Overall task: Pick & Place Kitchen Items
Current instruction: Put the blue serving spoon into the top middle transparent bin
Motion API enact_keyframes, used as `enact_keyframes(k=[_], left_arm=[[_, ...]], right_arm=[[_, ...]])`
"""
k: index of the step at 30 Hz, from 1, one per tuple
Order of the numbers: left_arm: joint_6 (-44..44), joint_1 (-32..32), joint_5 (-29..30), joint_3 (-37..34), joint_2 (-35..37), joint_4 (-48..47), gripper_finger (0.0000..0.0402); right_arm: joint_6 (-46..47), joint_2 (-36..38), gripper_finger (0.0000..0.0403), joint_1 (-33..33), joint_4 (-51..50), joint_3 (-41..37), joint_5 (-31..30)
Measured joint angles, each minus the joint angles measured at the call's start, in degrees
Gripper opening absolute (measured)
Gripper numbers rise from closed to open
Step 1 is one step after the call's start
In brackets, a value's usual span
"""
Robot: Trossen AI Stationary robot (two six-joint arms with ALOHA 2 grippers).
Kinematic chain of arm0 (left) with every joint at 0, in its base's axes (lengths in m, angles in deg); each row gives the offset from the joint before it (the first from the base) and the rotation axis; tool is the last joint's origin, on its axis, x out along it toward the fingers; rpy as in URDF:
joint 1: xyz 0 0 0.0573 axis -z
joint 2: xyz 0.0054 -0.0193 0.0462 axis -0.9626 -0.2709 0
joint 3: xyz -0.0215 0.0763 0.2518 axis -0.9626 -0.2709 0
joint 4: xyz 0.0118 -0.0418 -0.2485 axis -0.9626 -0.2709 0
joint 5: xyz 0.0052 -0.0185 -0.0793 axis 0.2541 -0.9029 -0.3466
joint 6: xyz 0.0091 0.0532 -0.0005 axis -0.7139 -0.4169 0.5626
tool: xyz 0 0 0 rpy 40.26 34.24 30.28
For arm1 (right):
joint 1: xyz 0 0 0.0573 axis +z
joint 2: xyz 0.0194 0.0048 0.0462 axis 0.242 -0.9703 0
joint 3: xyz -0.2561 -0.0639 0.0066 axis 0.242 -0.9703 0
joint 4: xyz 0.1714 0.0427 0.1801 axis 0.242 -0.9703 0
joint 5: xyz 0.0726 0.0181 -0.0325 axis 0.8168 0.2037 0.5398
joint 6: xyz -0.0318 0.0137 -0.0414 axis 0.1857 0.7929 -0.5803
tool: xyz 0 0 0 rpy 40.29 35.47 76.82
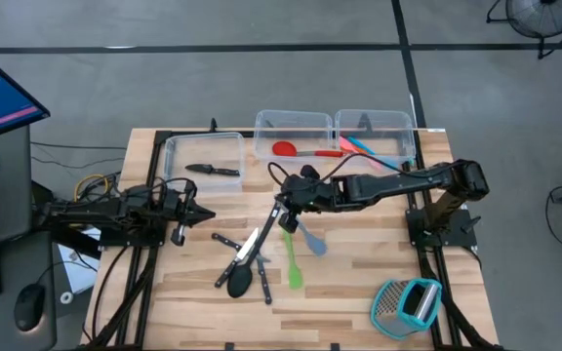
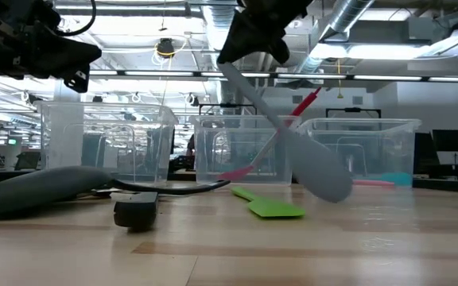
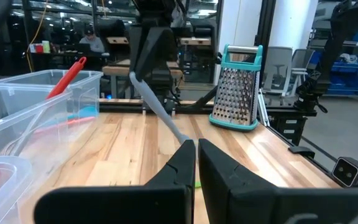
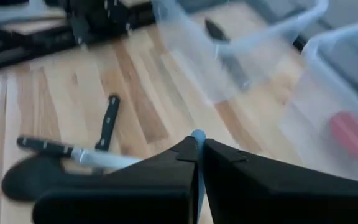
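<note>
While your right gripper [image 1: 286,213] pinches the slim handle of the grey-blue spatula [image 1: 310,239], its rounded silicone blade hangs above the wood-grain table [image 1: 359,283]; your left gripper [image 1: 203,215] waits, fingers together, empty.

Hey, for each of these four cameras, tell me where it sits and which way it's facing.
High: above the table, looking straight down on both arms, the bins and the grater.
Low: at table-top height, looking level across; the right gripper hangs from above, holding the grey-blue spatula.
Left wrist: on the left arm, past its shut fingers, facing the right arm and grater.
Right wrist: past its own fingers, down at the knives.
High and left wrist views share the grater.
</note>
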Motion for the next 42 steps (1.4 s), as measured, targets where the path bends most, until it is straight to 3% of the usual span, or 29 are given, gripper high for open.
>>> enact_keyframes(k=[8,25,31,42], left_arm=[[0.0,0.0,0.0,0.0,0.0,0.1,0.0002],[0.0,0.0,0.0,0.0,-0.4,0.3,0.0002],[0.0,0.0,0.0,0.0,-0.6,0.4,0.0002],[0.0,0.0,0.0,0.0,-0.6,0.9,0.0002]], right_arm=[[-5.4,1.9,0.0,-0.6,6.3,0.0,-5.8],[-13.5,4.1,0.0,-5.3,19.5,0.9,-5.1],[-19.5,6.8,0.0,-7.0,21.3,4.2,-5.1],[-34.3,9.6,0.0,-12.7,37.5,5.2,-3.2]])
